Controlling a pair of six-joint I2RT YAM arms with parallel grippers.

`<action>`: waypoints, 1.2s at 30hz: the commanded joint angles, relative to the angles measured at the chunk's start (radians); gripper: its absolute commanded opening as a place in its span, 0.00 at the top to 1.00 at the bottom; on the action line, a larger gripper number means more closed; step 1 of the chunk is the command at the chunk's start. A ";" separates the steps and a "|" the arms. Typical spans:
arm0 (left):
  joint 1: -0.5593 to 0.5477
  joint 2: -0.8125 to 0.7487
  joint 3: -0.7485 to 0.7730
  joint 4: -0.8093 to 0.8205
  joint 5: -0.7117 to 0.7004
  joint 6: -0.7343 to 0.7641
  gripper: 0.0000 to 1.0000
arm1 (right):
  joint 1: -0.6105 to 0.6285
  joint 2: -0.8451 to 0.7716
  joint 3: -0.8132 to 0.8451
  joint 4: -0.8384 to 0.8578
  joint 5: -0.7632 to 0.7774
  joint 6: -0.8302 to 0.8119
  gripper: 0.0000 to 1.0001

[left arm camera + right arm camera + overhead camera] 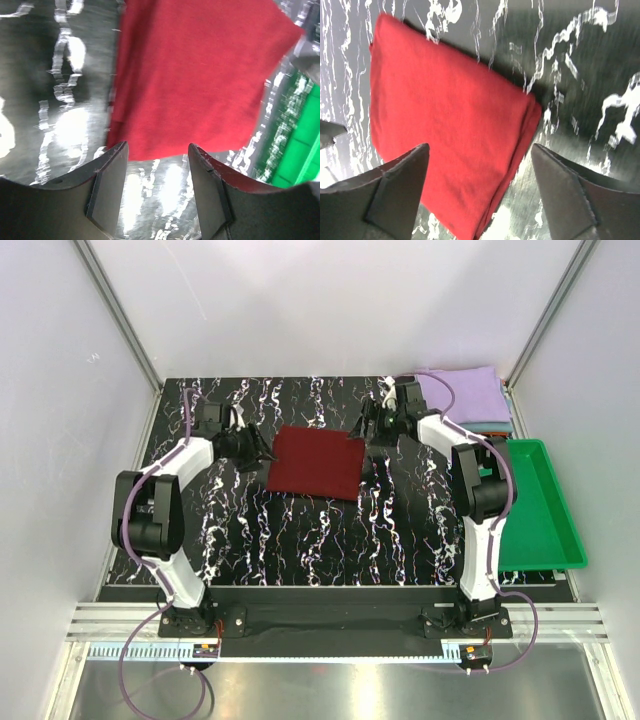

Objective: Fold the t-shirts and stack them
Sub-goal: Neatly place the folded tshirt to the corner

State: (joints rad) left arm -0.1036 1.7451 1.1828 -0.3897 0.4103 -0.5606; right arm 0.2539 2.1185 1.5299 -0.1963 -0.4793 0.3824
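Left gripper (157, 150) and right gripper (479, 152) are spread, empty; the maroon t-shirt (315, 462) (soft, limp) is best pinched edgewise.

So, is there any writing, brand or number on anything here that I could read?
None can be read.
red t-shirt: no print or label showing.
purple t-shirt, green tray: plain.
marked strip along the near edge: too small to read.
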 commanded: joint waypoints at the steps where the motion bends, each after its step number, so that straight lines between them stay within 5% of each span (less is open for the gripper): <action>1: -0.004 0.027 -0.015 0.098 0.120 -0.041 0.44 | -0.010 0.067 0.122 -0.052 0.015 -0.083 0.08; 9: -0.004 0.102 -0.041 0.112 0.099 -0.038 0.44 | -0.012 0.234 0.288 -0.152 -0.028 -0.149 0.05; 28: -0.004 0.152 -0.038 0.103 0.055 -0.032 0.44 | -0.012 0.273 0.300 -0.291 -0.251 -0.252 0.09; 33: -0.004 0.163 -0.038 0.097 0.050 -0.033 0.44 | -0.012 0.270 0.279 -0.255 -0.233 -0.220 0.17; 36: -0.004 0.160 -0.040 0.089 0.042 -0.032 0.44 | -0.015 0.270 0.285 -0.250 -0.205 -0.200 0.31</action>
State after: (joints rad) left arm -0.1089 1.8893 1.1378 -0.3122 0.4820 -0.5972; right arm 0.2394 2.3585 1.8187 -0.4183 -0.7124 0.1631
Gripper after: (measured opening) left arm 0.559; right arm 0.729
